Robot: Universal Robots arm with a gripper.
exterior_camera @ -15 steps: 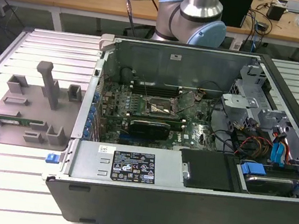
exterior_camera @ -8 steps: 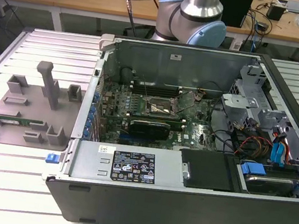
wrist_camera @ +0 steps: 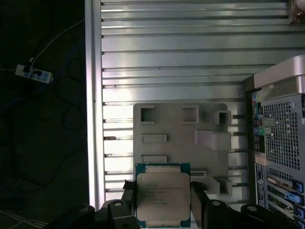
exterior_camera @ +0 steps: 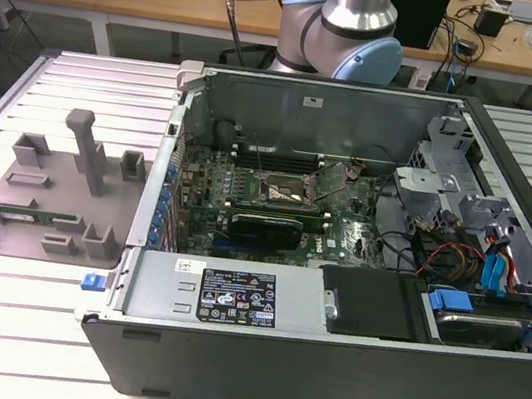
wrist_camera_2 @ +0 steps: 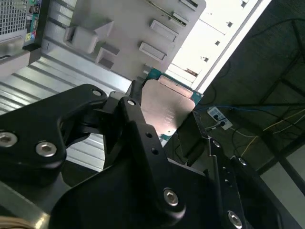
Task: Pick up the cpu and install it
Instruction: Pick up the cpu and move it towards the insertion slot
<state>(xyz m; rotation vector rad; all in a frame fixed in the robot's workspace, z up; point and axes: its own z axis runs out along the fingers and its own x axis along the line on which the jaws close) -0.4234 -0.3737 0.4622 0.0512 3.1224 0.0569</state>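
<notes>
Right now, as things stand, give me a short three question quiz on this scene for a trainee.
1. True or false: the cpu is clamped between the fingers.
2. In the first wrist view, what shows behind the held cpu? A) the grey tray B) a keyboard C) a blue bin
3. Fill in: in the exterior view, the grey tray lies on the exterior view's ____ of the computer case.

Key: 1 true; 2 A; 3 left.
</notes>
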